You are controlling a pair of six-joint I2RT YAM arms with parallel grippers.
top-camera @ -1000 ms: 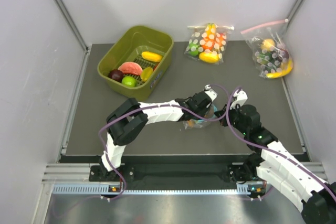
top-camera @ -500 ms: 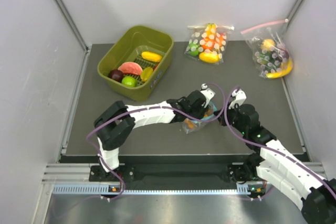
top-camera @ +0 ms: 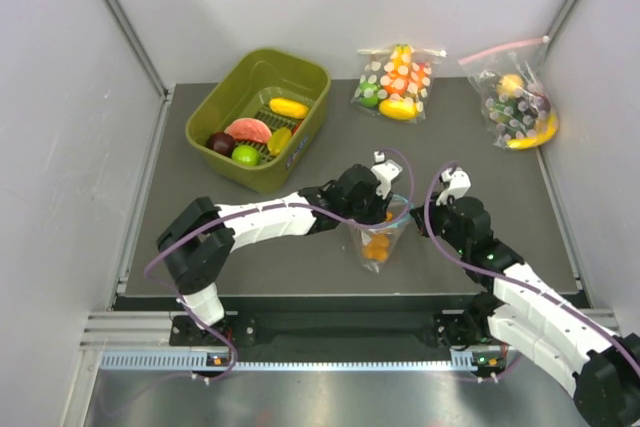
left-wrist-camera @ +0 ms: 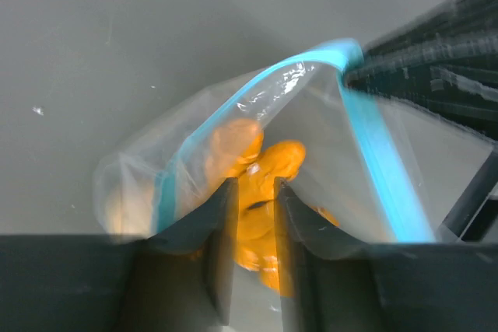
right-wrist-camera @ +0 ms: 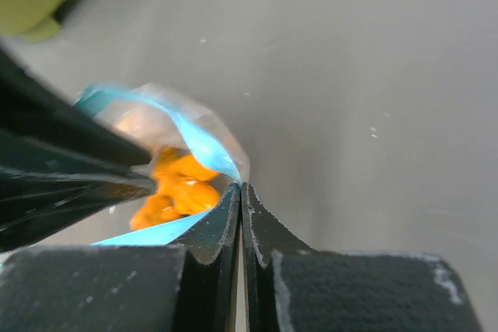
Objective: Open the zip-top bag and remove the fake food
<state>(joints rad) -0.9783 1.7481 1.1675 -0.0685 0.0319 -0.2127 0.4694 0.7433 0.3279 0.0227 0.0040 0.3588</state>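
The zip-top bag (top-camera: 378, 239) hangs with its mouth open between both grippers, its light-blue zip strip (left-wrist-camera: 383, 172) spread wide. Orange fake food (top-camera: 376, 248) lies in the bottom of the bag. My left gripper (left-wrist-camera: 254, 192) reaches down into the mouth, its jaws narrowed onto the bag's plastic at the rim. My right gripper (right-wrist-camera: 240, 189) is shut on the bag's rim at the end of the zip strip (right-wrist-camera: 199, 142) and holds that side up. The round green fruit is in the olive bin.
An olive bin (top-camera: 300, 143) with yellow, red, purple and green toy pieces stands at the back left. Two white-dotted bags with pink zips lie at the back, one in the middle (top-camera: 395, 82) and one at the right (top-camera: 518, 102).
My left gripper has moved up at the bag's mouth and its jaws have narrowed onto the plastic at the rim. The bag now hangs upright with its mouth open. The right gripper keeps its hold.
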